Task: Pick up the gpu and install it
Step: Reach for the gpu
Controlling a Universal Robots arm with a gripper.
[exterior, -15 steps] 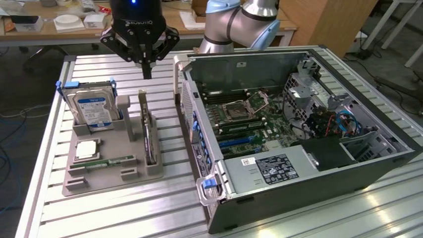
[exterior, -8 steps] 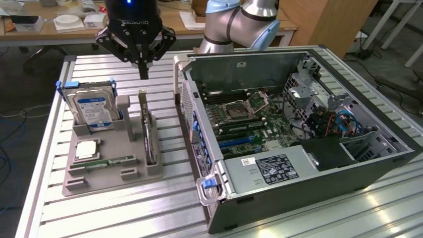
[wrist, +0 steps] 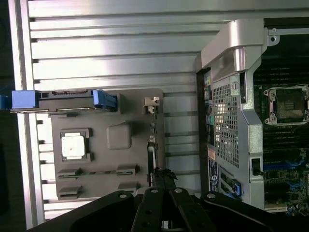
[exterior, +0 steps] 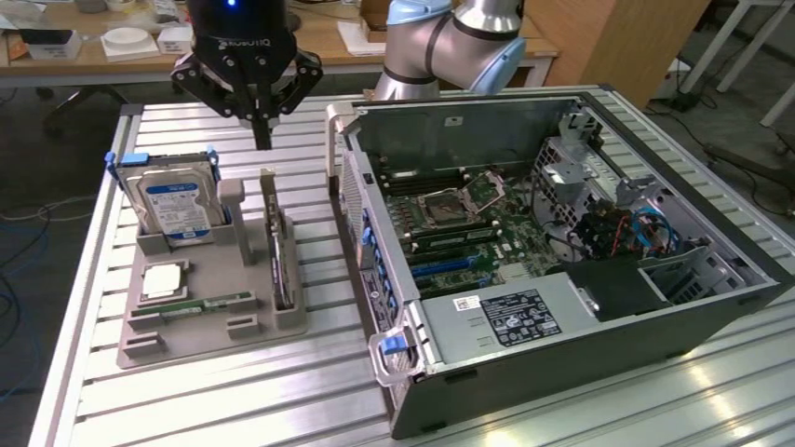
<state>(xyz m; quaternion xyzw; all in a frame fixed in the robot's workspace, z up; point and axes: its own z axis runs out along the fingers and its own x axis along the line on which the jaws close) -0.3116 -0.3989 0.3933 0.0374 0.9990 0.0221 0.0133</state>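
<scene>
The gpu (exterior: 278, 256) stands on its long edge in a slot of the grey holder (exterior: 236, 270), a thin dark card with a tan bracket end (exterior: 267, 186). My gripper (exterior: 262, 140) hangs above that far end of the card, fingers together and pointing down, with nothing between them. In the wrist view the gpu (wrist: 151, 150) shows as a thin dark line running toward my shut gripper (wrist: 161, 176). The open computer case (exterior: 559, 233) lies on its side to the exterior view's right of the holder, its motherboard (exterior: 472, 233) exposed.
A silver hard drive (exterior: 174, 200) with blue clips stands at the holder's back. A processor chip (exterior: 163, 279) and a green memory stick (exterior: 199, 304) lie in front of it. The case's metal wall (exterior: 354, 186) rises close beside the gpu. The slatted aluminium table (exterior: 249, 391) carries everything.
</scene>
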